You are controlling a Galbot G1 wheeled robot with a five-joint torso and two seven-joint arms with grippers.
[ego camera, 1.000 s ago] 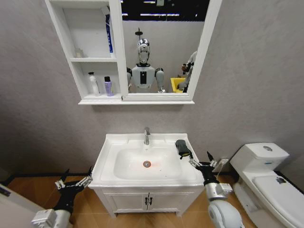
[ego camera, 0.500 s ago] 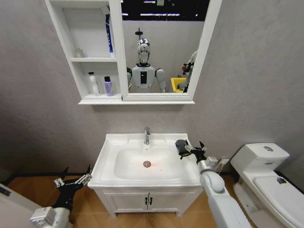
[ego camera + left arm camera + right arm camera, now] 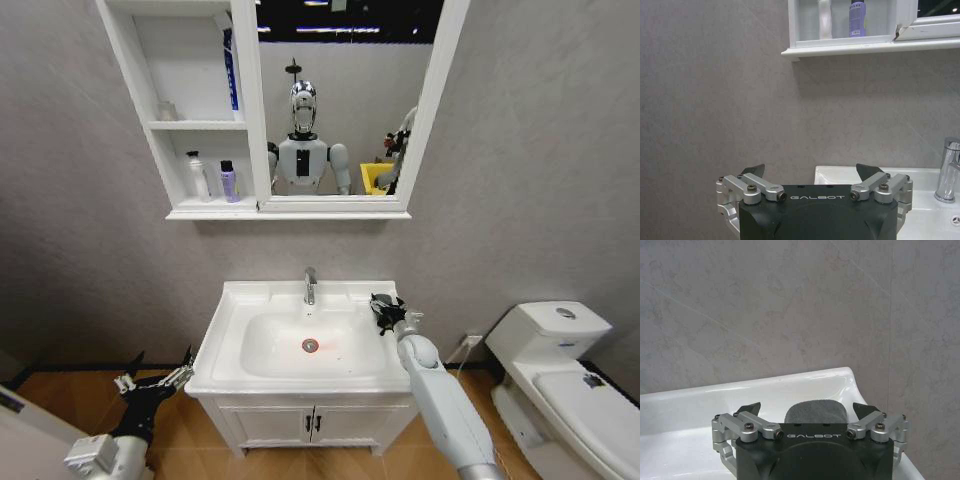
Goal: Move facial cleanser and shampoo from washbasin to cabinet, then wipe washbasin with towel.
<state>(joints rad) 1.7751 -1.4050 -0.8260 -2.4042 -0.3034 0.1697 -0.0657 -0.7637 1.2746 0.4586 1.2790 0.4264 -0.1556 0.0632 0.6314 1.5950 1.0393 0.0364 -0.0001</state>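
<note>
Head view places the towel (image 3: 382,303), a small dark bunched cloth, on the flat back right corner of the washbasin (image 3: 228,340), to the right of the chrome faucet (image 3: 310,285) and close to the wall. The right hand (image 3: 390,312) sits at the towel, its arm reaching up from the lower right across the basin's right rim. Right wrist view shows the towel (image 3: 816,412) lying between the two dark fingertips, which stand spread on either side of it; whether they touch the cloth cannot be told. The fingers (image 3: 749,409) are not pressed together on anything.

The basin bowl is white with a red-ringed drain (image 3: 310,345) at its centre. Below it stands a white two-door vanity (image 3: 310,423) with black handles.

The left hand (image 3: 155,381) hangs low, off the basin's front left corner and apart from it, above the wooden floor (image 3: 200,440). Left wrist view shows that left hand (image 3: 811,171) with its fingertips spread wide and nothing between them.

The cabinet (image 3: 195,110) hangs on the wall above the basin, joined to a mirror (image 3: 340,100). Its lowest shelf carries a white bottle (image 3: 197,177) and, just beside it, a purple bottle (image 3: 229,182). A blue tube (image 3: 230,70) stands against the right wall of the top shelf. A white toilet (image 3: 565,375) stands to the right of the vanity.
</note>
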